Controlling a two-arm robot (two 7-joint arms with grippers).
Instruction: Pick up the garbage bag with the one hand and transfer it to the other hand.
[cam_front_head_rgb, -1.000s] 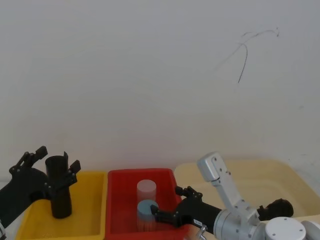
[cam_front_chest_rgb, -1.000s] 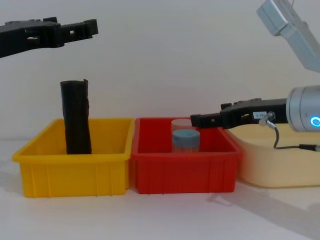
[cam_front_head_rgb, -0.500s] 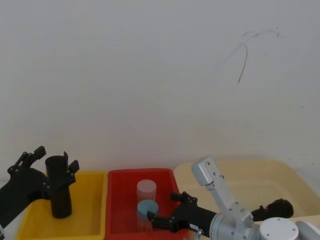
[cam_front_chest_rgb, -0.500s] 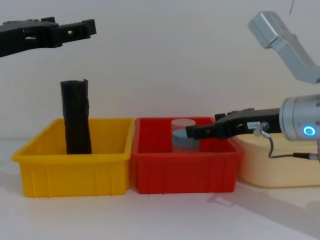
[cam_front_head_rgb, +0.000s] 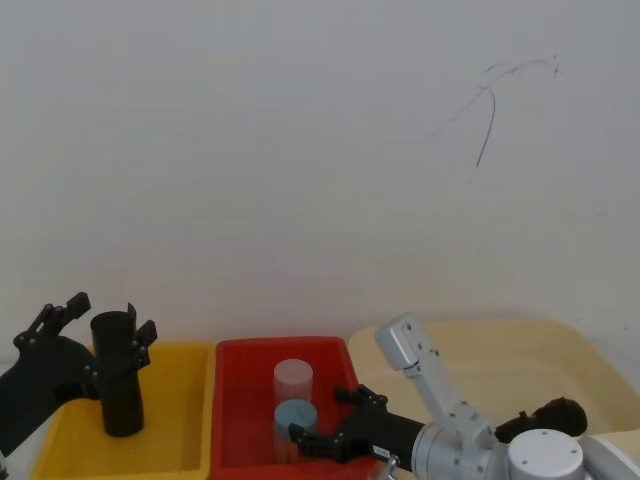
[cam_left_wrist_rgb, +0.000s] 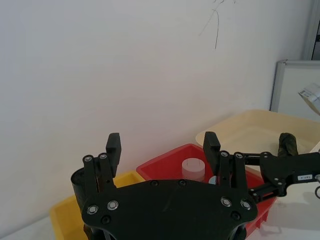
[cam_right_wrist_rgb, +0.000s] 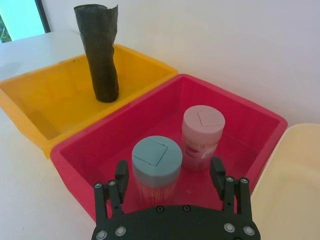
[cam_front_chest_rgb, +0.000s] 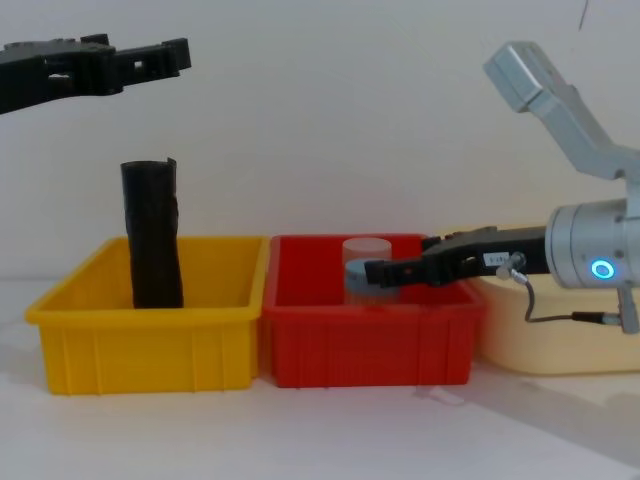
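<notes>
Two claws spread open, gripping nothing. Head view: left claw (cam_front_head_rgb: 100, 335) flanks the garbage bag (cam_front_head_rgb: 118, 375), upright in the yellow bin (cam_front_head_rgb: 185, 440). Chest view: right claw (cam_front_chest_rgb: 372, 270) reaches over the red bin (cam_front_chest_rgb: 365, 340), at the blue-lidded jar (cam_front_chest_rgb: 358, 278).

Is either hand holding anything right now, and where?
Nothing is held. The left hand is open above the bag; the right hand is open around the blue-lidded jar, not yet gripping.
</notes>
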